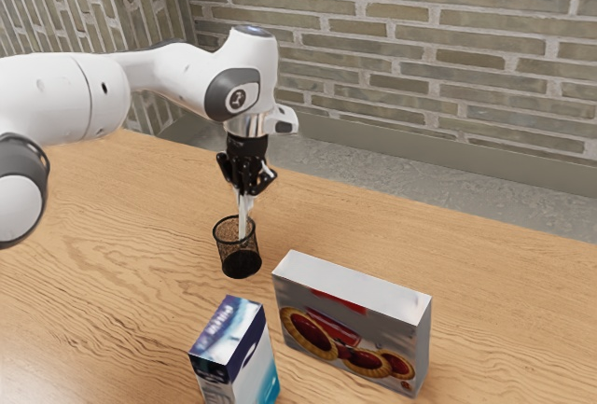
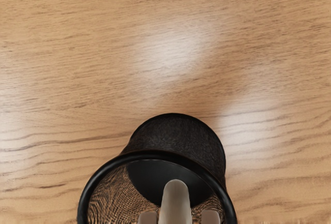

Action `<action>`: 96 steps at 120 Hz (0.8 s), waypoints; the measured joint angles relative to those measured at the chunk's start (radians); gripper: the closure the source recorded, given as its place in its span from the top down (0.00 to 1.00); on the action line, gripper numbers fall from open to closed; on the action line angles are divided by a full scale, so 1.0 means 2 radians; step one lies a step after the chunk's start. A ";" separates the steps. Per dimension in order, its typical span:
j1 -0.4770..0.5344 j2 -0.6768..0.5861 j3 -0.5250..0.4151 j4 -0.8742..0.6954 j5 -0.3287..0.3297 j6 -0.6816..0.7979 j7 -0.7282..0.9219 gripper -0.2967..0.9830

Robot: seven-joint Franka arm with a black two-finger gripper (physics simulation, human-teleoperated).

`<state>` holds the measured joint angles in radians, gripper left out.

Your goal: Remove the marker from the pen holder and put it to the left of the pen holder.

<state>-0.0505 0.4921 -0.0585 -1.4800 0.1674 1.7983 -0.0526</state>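
The claw [image 1: 247, 183] is noted directly above the pen holder [image 1: 240, 253]; whether it is clamped or apart cannot be told. The marker [image 1: 243, 220] is seen upright beneath, its lower part within the mesh. It is judged light, stiff and slightly slippery; its upper barrel should be gripped. The holder is placed toward the bench's [image 1: 121, 227] far edge; the contents of the biscuit box [image 1: 350, 325] cannot be seen.

bright light; pale glare patches on the tabletop [image 2: 170, 48], a soft shadow near the pen holder [image 2: 178, 133].
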 joint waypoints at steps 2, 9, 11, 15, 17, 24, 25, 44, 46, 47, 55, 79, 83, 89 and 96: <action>0.000 -0.003 0.001 0.002 0.000 -0.002 0.000 0.17; 0.000 -0.016 0.008 0.006 -0.002 -0.012 0.000 0.17; 0.000 -0.018 0.010 0.010 -0.003 -0.017 0.000 0.17; 0.001 -0.022 0.015 0.020 -0.007 -0.028 0.000 0.17; 0.000 -0.025 0.018 0.023 -0.009 -0.034 0.000 0.17; 0.001 -0.030 0.034 0.033 -0.019 -0.062 0.001 0.17; 0.001 -0.031 0.036 0.034 -0.020 -0.067 0.001 0.17; 0.002 -0.005 0.098 0.040 -0.036 -0.143 0.006 0.17; 0.002 0.000 0.104 0.040 -0.037 -0.151 0.007 0.18; 0.002 0.003 0.107 0.040 -0.037 -0.154 0.007 0.18; 0.003 0.025 0.123 0.039 -0.041 -0.182 0.009 0.18; 0.014 0.081 0.150 0.046 -0.054 -0.244 0.014 0.18; 0.018 0.087 0.151 0.046 -0.055 -0.251 0.014 0.18; 0.022 0.097 0.153 0.046 -0.057 -0.259 0.015 0.18; 0.024 0.107 0.153 0.046 -0.060 -0.266 0.016 0.18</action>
<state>-0.0031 0.7057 0.2476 -1.3885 0.0467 1.2654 -0.0206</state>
